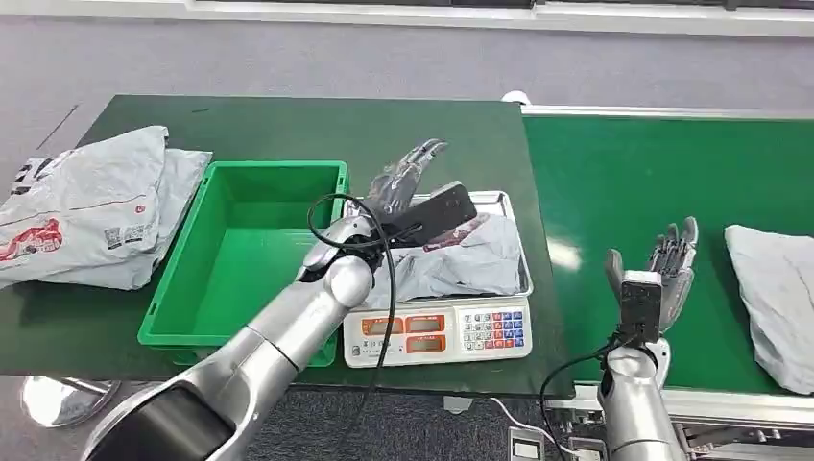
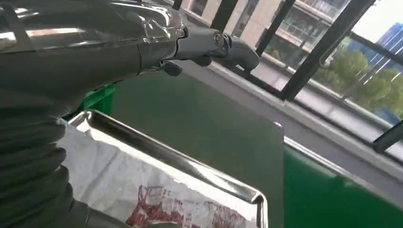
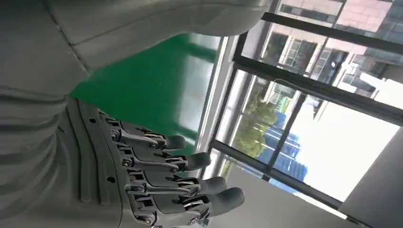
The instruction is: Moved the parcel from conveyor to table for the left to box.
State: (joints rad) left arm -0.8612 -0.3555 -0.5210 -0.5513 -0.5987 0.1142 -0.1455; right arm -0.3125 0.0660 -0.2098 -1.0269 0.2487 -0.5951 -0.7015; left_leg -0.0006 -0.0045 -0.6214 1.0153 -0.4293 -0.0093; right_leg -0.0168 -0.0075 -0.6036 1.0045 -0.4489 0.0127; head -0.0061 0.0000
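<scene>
Halfway through, by the look of it. One grey parcel (image 1: 461,254) already off the conveyor (image 1: 614,173) and lying crumpled on the steel tray of the scale (image 1: 437,331), which stands on the dark green tabletop (image 1: 288,125) just beside the green box (image 1: 245,250). Left hand (image 1: 408,178) hovering over that parcel, fingers spread and holding nothing; in the left wrist view, the parcel's red print and the tray rim close beneath the wrist. Right hand (image 1: 662,264) raised over the conveyor, fingers apart and empty too, near another grey parcel (image 1: 778,293) waiting at the belt's far right. Box bare inside, so boxing not yet done. More grey bags (image 1: 86,206) piled on the tabletop's left end. Left to do, probably: lift the weighed parcel into the box, then fetch the next from the belt.
</scene>
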